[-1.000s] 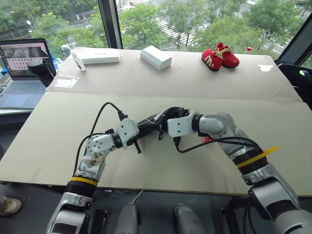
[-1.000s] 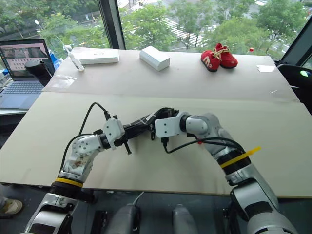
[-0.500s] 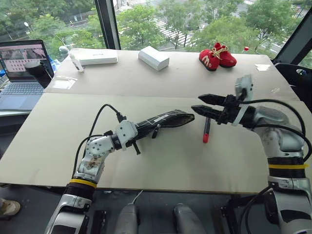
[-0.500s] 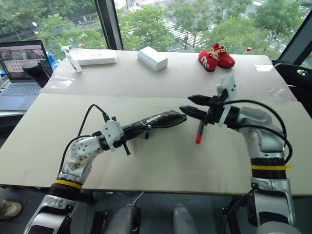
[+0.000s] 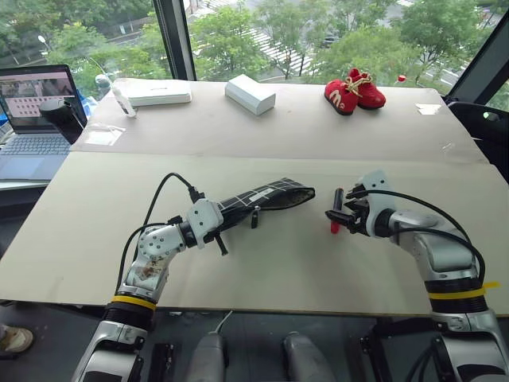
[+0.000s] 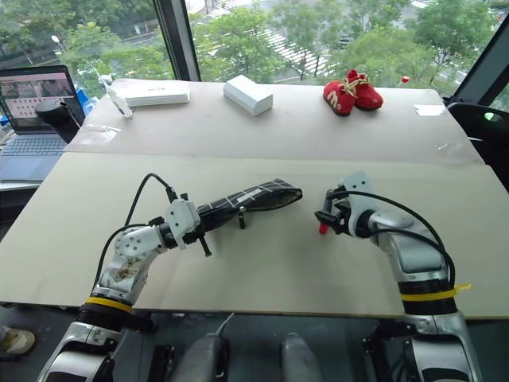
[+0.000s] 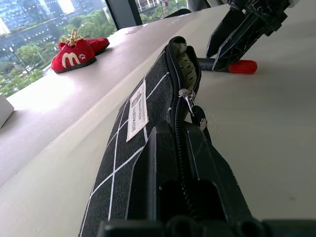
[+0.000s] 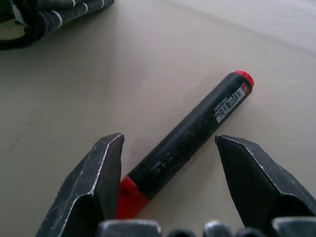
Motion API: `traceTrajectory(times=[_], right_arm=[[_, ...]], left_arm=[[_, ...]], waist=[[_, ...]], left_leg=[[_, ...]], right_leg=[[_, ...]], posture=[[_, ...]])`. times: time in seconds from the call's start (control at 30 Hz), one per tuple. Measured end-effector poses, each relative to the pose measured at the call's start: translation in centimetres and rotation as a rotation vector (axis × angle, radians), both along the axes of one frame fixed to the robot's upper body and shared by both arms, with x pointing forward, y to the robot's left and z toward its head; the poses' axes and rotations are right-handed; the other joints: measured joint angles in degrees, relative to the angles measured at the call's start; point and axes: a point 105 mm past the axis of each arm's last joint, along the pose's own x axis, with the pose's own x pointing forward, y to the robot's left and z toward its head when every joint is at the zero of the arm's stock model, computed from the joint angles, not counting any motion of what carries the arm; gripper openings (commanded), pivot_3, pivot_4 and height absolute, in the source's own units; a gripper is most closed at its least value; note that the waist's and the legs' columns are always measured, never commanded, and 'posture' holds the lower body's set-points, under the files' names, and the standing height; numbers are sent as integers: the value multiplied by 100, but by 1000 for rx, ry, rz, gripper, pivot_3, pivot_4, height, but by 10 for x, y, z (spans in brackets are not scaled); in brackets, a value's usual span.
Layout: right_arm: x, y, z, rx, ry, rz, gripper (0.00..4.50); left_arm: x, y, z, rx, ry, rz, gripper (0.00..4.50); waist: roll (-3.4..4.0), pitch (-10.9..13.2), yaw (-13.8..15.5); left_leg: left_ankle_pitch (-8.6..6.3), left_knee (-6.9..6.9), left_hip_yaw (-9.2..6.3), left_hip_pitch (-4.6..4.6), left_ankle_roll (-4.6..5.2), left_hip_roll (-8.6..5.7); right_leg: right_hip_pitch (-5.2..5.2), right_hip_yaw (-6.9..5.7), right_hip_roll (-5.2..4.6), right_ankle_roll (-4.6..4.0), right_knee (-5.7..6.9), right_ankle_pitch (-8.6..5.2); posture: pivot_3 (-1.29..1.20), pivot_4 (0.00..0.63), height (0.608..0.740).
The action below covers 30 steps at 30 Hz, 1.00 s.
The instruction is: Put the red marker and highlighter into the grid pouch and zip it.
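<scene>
Since the earlier frame, my right gripper (image 8: 168, 163) has dropped to the surface (image 5: 262, 270), jaws wide astride the red marker (image 8: 190, 136) lying beside the grid pouch (image 5: 266, 196). Left gripper (image 7: 180, 163) clamps that unzipped pouch. Pickup in hand; next, close squarely on the barrel.

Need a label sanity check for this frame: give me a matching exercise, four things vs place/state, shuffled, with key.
Things:
1. red marker
2. grid pouch
3. red baby shoes
4. laptop

Places/states:
A. at the far edge of the table by the window
B. lying flat on the table between the open fingers of the right gripper
C. off the table's left side, screen lit
D. clamped at one end in the shut left gripper, mouth unzipped

Pairs: 1-B, 2-D, 3-A, 4-C
</scene>
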Motion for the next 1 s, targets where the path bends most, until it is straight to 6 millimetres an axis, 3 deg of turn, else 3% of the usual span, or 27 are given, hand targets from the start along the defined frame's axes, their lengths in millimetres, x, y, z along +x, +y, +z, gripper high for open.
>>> traceTrajectory(times=[0.27, 0.3, 0.33, 0.53, 0.67, 0.77, 0.9, 1.0], right_arm=[[-2, 2, -8, -3, 33, -71, 3324], [-3, 1, -10, -7, 32, -82, 2813], [-2, 0, -10, -13, 27, -91, 2689], [-1, -3, -10, -43, -6, -102, 676], [3, -8, -8, -61, -35, -113, 540], [15, -8, 17, -71, -173, -74, 540], [21, 2, 97, -155, -520, 104, 540], [9, 13, 113, -246, -644, 272, 540]], left_arm=[[0, 0, 0, 0, 0, 0, 0], [0, 0, 0, 0, 0, 0, 0], [0, 0, 0, 0, 0, 0, 0], [0, 0, 0, -1, -1, 2, 0], [0, 0, 0, -1, -1, 4, 0], [0, 0, 0, -2, -2, 7, 0], [0, -1, 1, -4, -5, 2, 0], [0, -1, 1, -4, -6, 2, 0]], waist=[[0, 0, 19], [-2, -1, 22], [-3, -2, 25], [-6, -4, 35], [-6, -4, 32], [-4, -2, 19], [-3, -2, -29], [-3, -2, -17]], left_leg=[[0, 0, 0, 1, 0, 0], [0, 0, 0, 2, 0, 0], [0, 0, 0, 3, 0, -1], [0, 0, 0, 5, 0, -1], [0, 0, 1, 4, 0, -1], [0, 0, 2, 0, 0, -1], [-1, -4, 1, -1, 0, 2], [-1, -5, 0, -1, 1, 1]], right_leg=[[3, -1, 0, 1, -2, 0], [5, -1, 0, 1, -3, 0], [7, -2, -1, 1, -3, 0], [8, -2, -1, 1, -3, -1], [6, -1, 0, 1, -4, -1], [-1, 1, 0, 1, -3, -1], [0, -3, 1, 2, -10, -1], [5, -5, -1, 2, -17, -1]], posture=[[0, 150, 729], [0, 150, 729], [0, 150, 729], [0, 150, 729], [0, 150, 729], [0, 150, 729], [0, 150, 729], [0, 150, 729]])
